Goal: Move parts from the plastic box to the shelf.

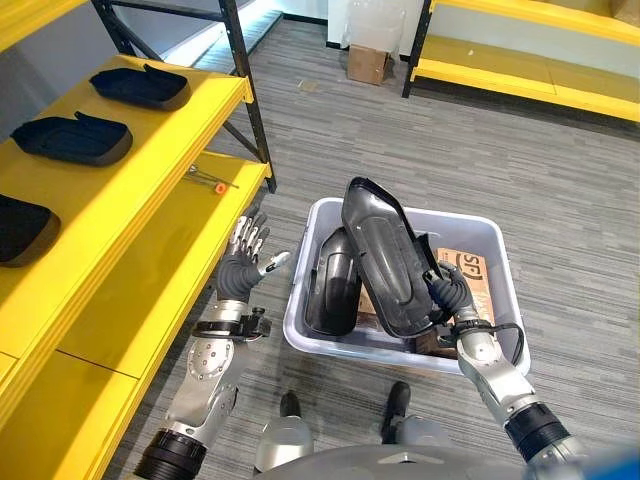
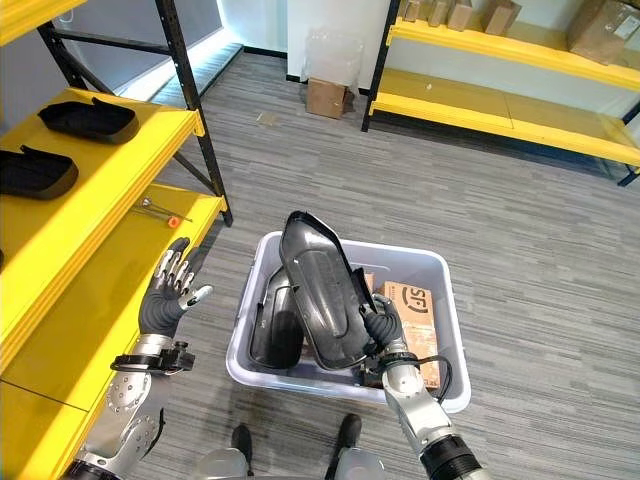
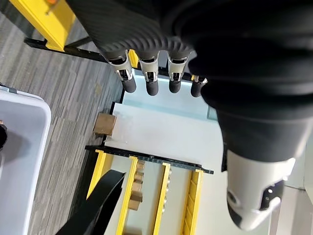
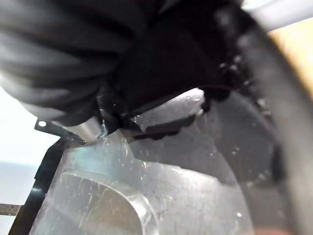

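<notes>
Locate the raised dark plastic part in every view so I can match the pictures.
Left eye view: raised dark part stands tilted above the grey plastic box, centre-right, right hand gripping its lower edge.
Right eye view: same part, just left of centre.
Left wrist view: I cannot make it out; the box's pale corner shows.
Right wrist view: glossy dark surface close up.
Shared landmark: the box.
</notes>
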